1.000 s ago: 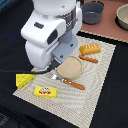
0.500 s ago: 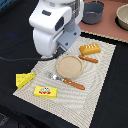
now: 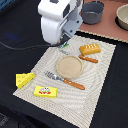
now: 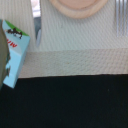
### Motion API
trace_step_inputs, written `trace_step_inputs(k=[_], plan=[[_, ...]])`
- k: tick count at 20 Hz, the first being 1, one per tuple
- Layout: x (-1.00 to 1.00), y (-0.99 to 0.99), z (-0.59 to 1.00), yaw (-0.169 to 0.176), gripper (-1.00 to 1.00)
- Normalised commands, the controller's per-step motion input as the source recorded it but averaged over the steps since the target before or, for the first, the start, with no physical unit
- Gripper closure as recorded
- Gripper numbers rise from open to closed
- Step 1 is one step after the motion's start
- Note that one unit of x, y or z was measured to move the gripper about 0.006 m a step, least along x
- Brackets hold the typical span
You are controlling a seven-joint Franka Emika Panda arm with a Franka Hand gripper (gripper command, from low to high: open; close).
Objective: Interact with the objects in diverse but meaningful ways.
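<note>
**Arm low over the placemat's far edge**

We saw a dark bench (image 3: 15,107) carrying a woven beige placemat (image 3: 75,102), with a reddish-brown surface behind holding a grey pot (image 3: 93,12) and a second bowl (image 3: 122,16). On the mat lay a tan round plate (image 3: 69,66), a fork (image 3: 65,80) with an orange handle, an orange-brown bread loaf (image 3: 90,48), a yellow cheese wedge (image 3: 25,79) at the exterior view's left edge, and a flat yellow box (image 3: 45,91) near it. The white arm (image 3: 57,20) hung low over the mat's far-left part. The wrist view showed the pale blue milk carton (image 4: 14,52) lying across the mat's edge. We could not tell how the tool's jaws stood. Compared with 0.5 s earlier, the arm had shifted further back toward the pot.
</note>
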Motion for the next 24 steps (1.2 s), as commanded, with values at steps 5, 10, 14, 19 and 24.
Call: trace_step_inputs(k=[5,10,14,19,24], plan=[[-0.37,0.53,-0.16,0.0,-1.0],[-0.41,0.51,-0.21,0.0,-1.0],[-0.4,0.49,-0.23,0.0,-1.0],[-0.28,0.46,-0.22,-0.008,-1.0],[-0.14,0.4,-0.2,-0.06,-1.0]])
